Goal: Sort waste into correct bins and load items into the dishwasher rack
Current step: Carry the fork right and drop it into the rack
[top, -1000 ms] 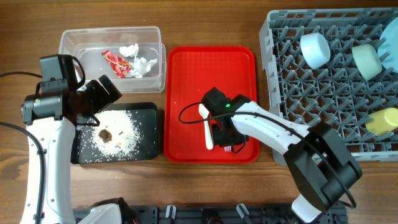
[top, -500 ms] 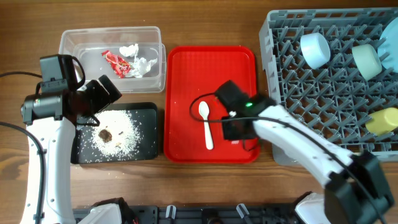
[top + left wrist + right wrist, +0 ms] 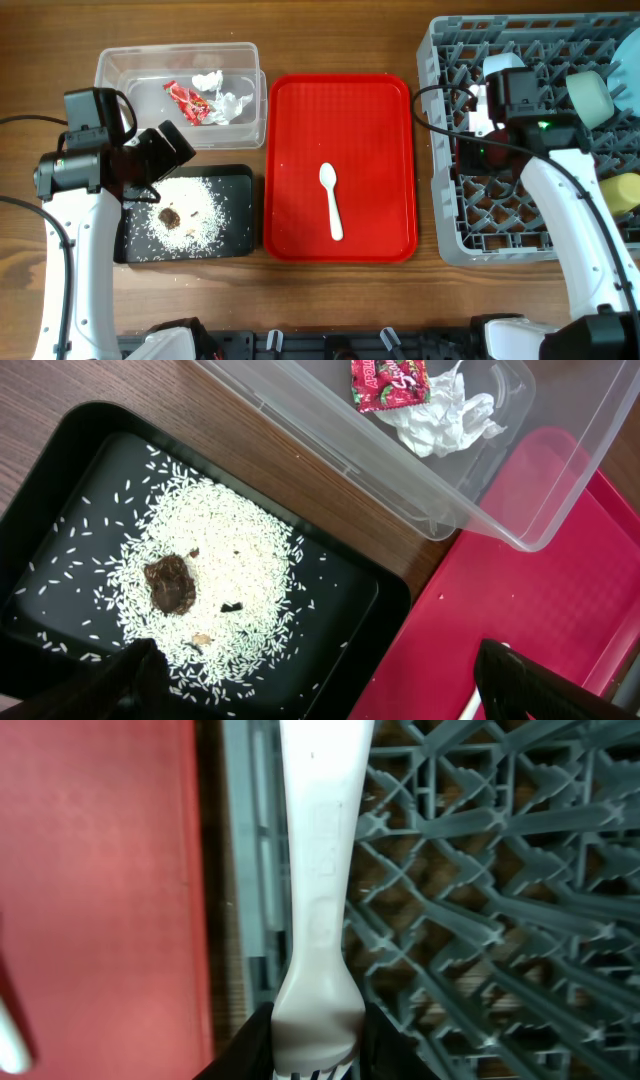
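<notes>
Right gripper [image 3: 318, 1042] gripping fork [image 3: 322, 870] | hovering over dishwasher rack [image 3: 470, 930], frame right | step: loading | next: lowering between pegs, releasing.

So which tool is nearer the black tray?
Left. The left tool hovers open over the black tray's top edge; the right tool is far off over the rack, holding a fork.

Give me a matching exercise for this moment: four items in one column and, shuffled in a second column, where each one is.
Items:
1. white spoon
2. red wrapper
3. rice crumbs
4. white fork

Places:
A. black tray
B. right gripper
C. red serving tray
D. clear tub

Pairs: 1-C, 2-D, 3-A, 4-B
</notes>
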You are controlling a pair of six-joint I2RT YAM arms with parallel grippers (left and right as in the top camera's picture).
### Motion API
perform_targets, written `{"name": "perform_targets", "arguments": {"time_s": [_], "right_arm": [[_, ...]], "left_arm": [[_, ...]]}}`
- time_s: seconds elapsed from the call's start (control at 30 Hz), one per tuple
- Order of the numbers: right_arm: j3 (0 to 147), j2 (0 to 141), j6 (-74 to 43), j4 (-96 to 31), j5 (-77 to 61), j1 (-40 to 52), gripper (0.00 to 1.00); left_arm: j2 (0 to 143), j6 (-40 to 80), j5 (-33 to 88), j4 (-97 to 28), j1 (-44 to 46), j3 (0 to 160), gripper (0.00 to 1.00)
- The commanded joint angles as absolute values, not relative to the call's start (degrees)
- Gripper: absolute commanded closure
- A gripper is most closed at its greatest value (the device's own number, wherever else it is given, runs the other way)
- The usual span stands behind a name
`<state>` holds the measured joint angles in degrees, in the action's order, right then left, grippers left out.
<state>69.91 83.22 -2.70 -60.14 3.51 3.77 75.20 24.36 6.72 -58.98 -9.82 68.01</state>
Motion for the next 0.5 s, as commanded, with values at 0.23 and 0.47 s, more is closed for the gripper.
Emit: {"name": "perform_targets", "arguments": {"time_s": [0.23,0.47], "right_arm": [[68.6,92.7,3.3,-58.9,0.5,3.0,0.84],[73.5,89.2,1.3,-61.6,4.0,3.0,0.54]], "left_arm": [[75.2,24.9,7.2,-59.0,-10.1,68.2,0.0],[75.2,24.9,7.2,-59.0,-10.1,68.2,0.0]]}}
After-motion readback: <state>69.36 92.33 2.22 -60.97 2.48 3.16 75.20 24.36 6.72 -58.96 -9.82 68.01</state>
